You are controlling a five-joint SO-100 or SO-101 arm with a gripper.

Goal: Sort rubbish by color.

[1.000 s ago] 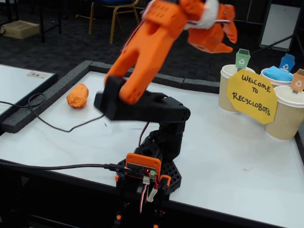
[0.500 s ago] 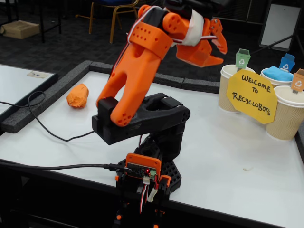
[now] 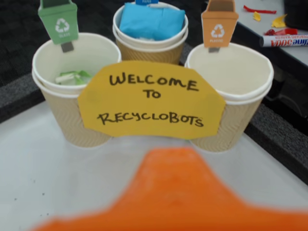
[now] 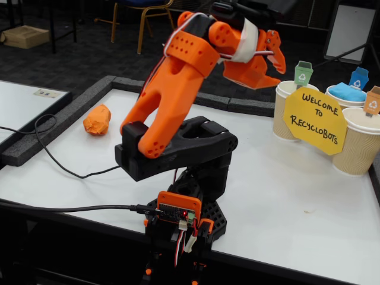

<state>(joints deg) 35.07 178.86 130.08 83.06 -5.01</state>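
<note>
The orange wad (image 4: 97, 120) lies on the white table at the far left in the fixed view, far from the arm's tip. The light blue wad (image 3: 151, 21) fills the back middle cup and also shows in the fixed view (image 4: 346, 92). The light green wad (image 3: 73, 77) lies deep in the left cup (image 3: 57, 60) under the green tag. My gripper (image 4: 274, 74) is raised in the air left of the cups, facing them. It looks shut and holds nothing. In the wrist view it is a blurred orange shape (image 3: 168, 161) at the bottom edge.
The right cup (image 3: 231, 72) under the orange tag (image 3: 219, 24) holds nothing. A yellow "Welcome to Recyclobots" sign (image 3: 151, 98) hangs across the cups' fronts. A dark foam border (image 4: 53, 127) edges the table. A black cable (image 4: 65, 169) crosses the left side.
</note>
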